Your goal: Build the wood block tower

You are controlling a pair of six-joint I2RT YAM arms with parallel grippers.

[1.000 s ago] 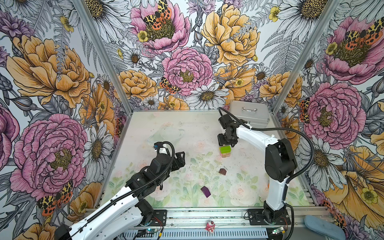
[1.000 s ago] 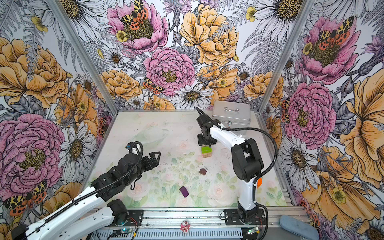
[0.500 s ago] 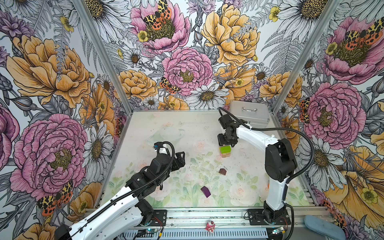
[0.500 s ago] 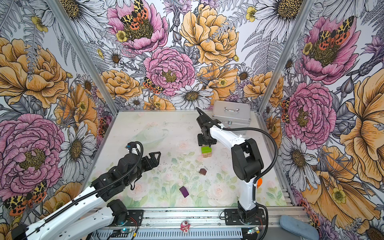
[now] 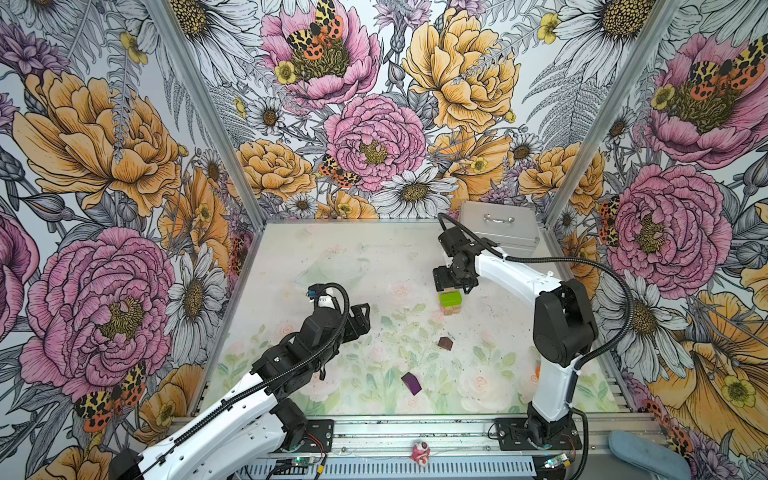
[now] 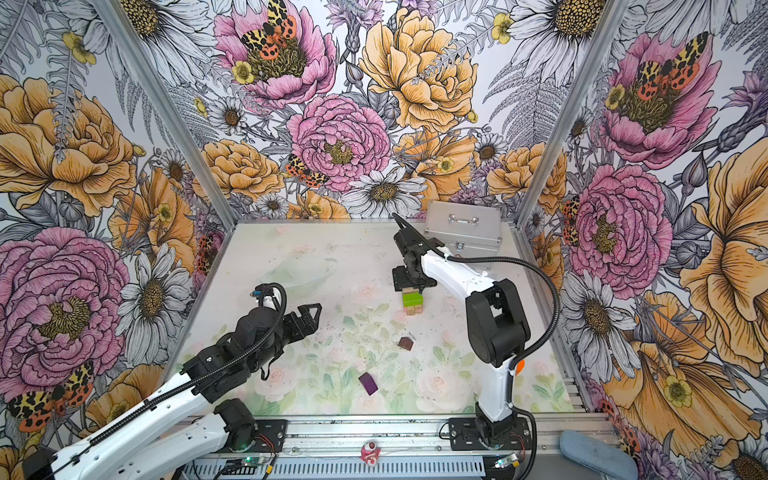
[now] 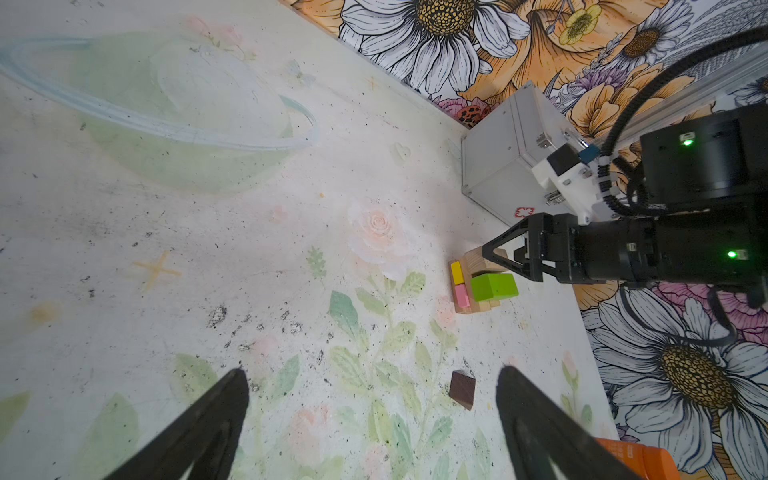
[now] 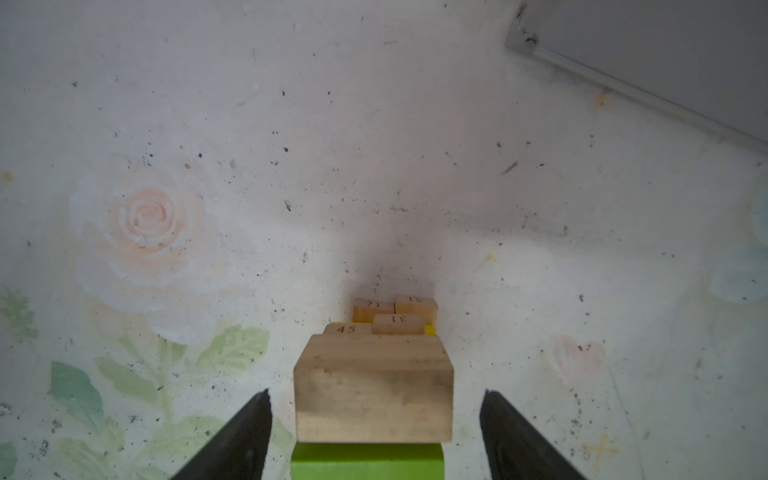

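right gripper (image 8: 376,392) widened — off tan brick (image 8: 372,409) | left gripper (image 7: 372,370) spread

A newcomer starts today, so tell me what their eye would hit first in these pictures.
Loud floral walls surround everything. Right of centre on the table, the right gripper stands open astride a tan block topping the small wood block tower, beside a lime-green block. Nearer the front, a dark-brown block and a purple block lie loose.
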